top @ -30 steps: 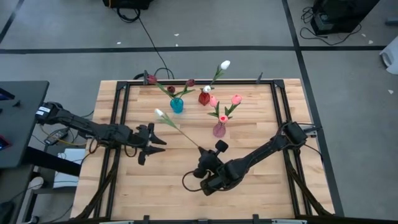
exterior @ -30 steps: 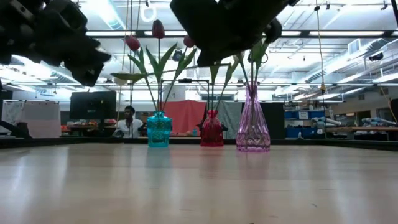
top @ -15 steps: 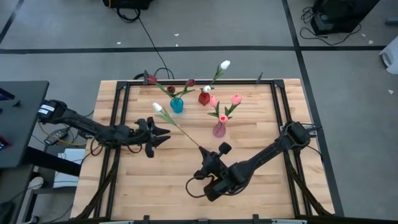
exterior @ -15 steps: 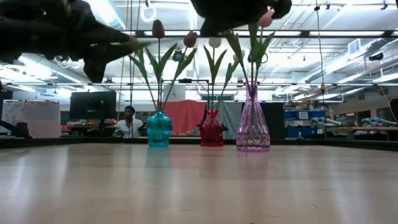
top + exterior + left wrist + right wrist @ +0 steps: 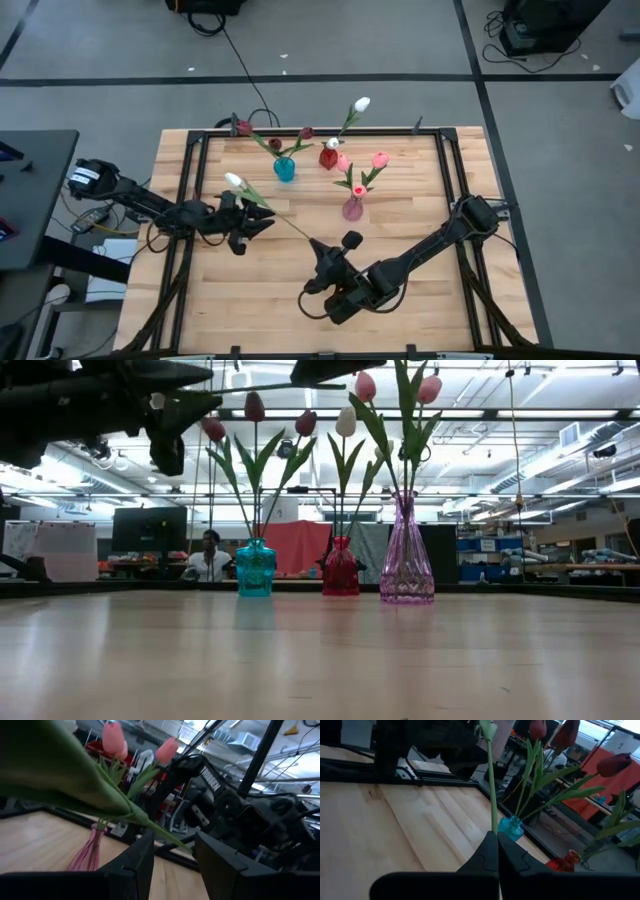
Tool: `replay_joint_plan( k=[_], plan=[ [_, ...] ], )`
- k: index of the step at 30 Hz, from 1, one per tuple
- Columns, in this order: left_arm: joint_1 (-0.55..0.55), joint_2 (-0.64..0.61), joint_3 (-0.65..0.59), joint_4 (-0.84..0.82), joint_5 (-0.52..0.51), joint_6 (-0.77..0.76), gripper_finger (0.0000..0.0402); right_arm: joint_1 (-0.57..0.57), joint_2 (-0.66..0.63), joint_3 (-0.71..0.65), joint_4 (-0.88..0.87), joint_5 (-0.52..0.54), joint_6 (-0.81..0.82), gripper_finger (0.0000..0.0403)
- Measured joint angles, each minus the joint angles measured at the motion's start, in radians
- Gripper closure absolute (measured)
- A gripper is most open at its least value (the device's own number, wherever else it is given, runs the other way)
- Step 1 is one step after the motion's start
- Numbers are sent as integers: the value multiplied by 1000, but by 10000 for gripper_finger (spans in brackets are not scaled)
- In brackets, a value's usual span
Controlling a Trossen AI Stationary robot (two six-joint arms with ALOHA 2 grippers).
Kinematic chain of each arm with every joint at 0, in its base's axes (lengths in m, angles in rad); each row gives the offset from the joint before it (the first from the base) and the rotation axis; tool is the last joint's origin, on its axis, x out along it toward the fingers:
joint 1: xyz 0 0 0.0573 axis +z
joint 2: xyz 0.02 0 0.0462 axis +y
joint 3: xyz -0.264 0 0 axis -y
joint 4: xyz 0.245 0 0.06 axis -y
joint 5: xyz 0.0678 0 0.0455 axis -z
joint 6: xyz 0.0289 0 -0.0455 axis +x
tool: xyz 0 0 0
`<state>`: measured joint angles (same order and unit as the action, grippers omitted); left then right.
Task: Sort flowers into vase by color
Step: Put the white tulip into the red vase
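A white tulip (image 5: 278, 213) with a long green stem is held in the air over the table's middle, its head (image 5: 233, 180) toward the left. My right gripper (image 5: 318, 246) is shut on its lower stem. My left gripper (image 5: 262, 219) is open, with a finger on either side of the stem (image 5: 167, 838) just below the leaf (image 5: 75, 780), and I see no touch. The blue vase (image 5: 284, 168) has maroon tulips in it. White ones stand in the red vase (image 5: 328, 157), pink ones in the pink vase (image 5: 352, 208). My right gripper pinches the tulip's stem near its lower end (image 5: 493, 827) between its two fingers. The flower is lifted clear of the table. The stem runs straight out from the fingertips toward the left arm, with the head (image 5: 487, 727) at its far end.
The three vases stand in a cluster near the table's far edge (image 5: 320, 130), with stems and leaves spreading above them. Bare wood (image 5: 260, 290) lies near and to either side. A person (image 5: 208, 555) sits in the room beyond the table.
My right gripper has risen and shifted a little toward the table's left, swinging the tulip so that its head now points farther left. My left gripper has risen and moved right, toward the stem, and now straddles it.
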<state>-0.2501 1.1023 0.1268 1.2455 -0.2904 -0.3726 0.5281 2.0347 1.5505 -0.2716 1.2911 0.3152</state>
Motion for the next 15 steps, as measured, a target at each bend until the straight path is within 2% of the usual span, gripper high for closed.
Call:
replay_joint_plan(
  k=[15],
  plan=[
    [0,0,0,36,-51,28,254,-1,0,0,17,-36,-9,401]
  ],
)
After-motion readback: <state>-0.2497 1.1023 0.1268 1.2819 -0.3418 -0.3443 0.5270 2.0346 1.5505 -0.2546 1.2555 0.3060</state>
